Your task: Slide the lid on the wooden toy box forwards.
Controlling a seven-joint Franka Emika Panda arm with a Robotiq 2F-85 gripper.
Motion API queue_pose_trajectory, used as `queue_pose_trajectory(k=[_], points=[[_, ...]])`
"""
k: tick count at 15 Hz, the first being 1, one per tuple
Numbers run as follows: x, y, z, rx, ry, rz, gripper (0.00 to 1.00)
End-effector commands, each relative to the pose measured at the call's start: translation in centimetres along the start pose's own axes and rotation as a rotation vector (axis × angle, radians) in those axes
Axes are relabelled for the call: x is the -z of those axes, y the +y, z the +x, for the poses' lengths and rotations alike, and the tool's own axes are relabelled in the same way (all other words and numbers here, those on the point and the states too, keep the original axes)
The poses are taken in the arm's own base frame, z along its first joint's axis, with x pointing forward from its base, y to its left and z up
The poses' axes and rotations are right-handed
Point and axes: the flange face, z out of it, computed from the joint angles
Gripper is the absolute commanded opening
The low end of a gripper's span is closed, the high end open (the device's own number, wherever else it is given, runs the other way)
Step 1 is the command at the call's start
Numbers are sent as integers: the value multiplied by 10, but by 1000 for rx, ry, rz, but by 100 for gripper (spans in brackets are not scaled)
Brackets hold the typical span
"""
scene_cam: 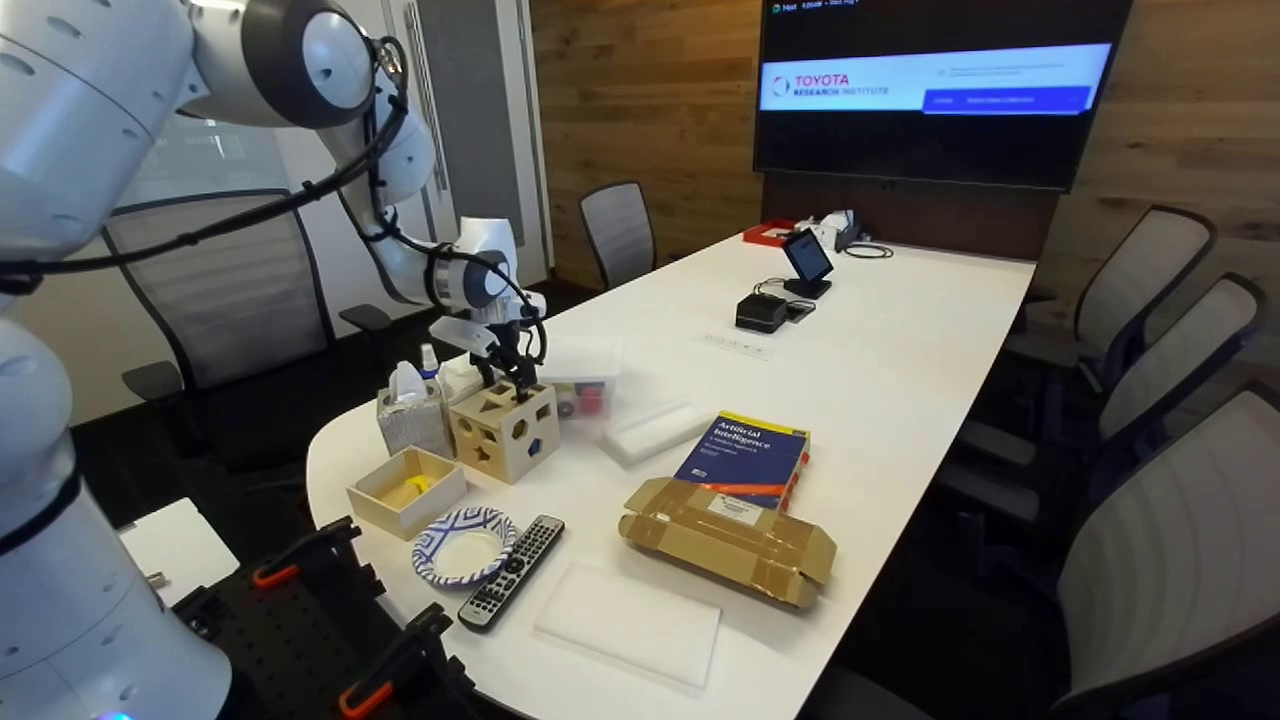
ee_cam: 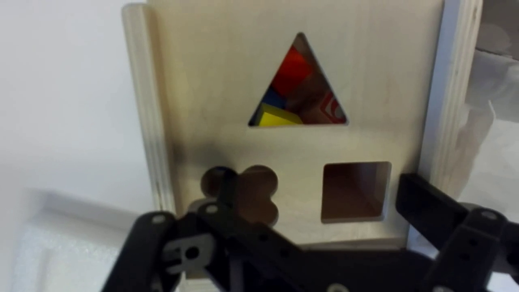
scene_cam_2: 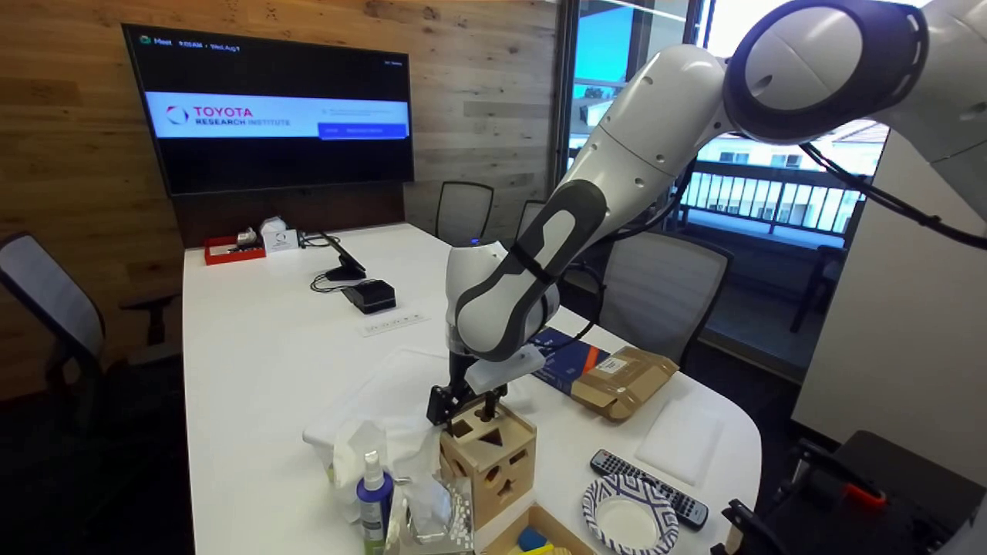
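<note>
In an exterior view the box stood upright L of centre on the table, dark cut-outs in its faces. The lid lay on top — in the wrist view it filled the middle & top, btwn two rails, w/ a triangle, a clover & a square cut thru. Red, blue & yellow bits showed thru the triangle.

The gripper was right at the lid, fingers spread well apart: one at the clover, the other at the R rail, lower part of the wrist view. Whether the clover-side tip went into the hole — couldn't tell.

Also in an exterior view: tissue box just L of the box; tray lower L, w/ a yellow pc. in it; plate & remote below that, overlapping in view; carton & book nr centre, R of the box. TV hung upper R, Toyota name on screen. In an exterior view a spray bottle stood at the bottom edge, L of centre.
</note>
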Motion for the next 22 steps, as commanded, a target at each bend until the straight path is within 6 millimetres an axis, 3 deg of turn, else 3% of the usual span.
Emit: queue_pose_trajectory(k=[1, 8, 22], points=[[-1, -7, -3, 2, -45, 31, 100], [-1, -17, -15, -19, -138, 61, 100], [-1, -9, -32, -72, -321, 112, 100]])
